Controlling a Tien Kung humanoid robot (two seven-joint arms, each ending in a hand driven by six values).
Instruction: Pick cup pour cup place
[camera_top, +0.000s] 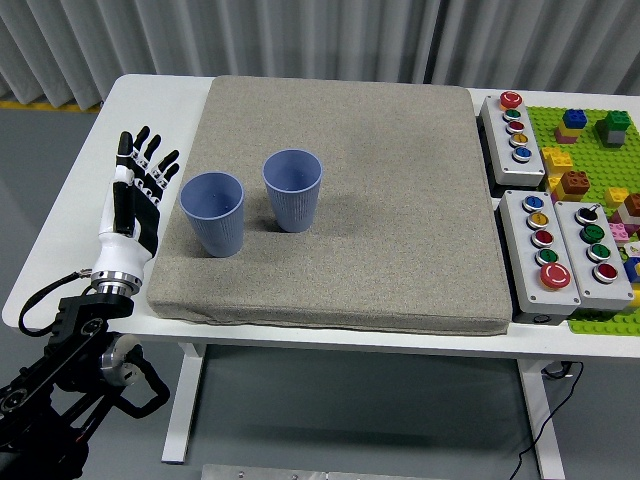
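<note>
I have two blue ribbed cups upright on the grey mat: the left cup (212, 213) toward the mat's 9 o'clock edge, and the right cup (293, 189) just beside it at its 2 o'clock, not touching it as far as I can see. The mat (400, 220) covers most of the white desk (80, 200). My left hand (135, 195) stands at the left cup's 9 o'clock, off the mat's edge, palm toward the cup, fingers (150, 160) straight, spread apart and holding nothing. My right hand is not in view. At 3 o'clock on the desk sit grey button boxes (545, 240) and a green brick plate (600, 140).

I judge this the reach before the pick. Next I need to slide the hand toward 3 o'clock, wrap the left cup's wall without nudging its neighbour, then lift.
</note>
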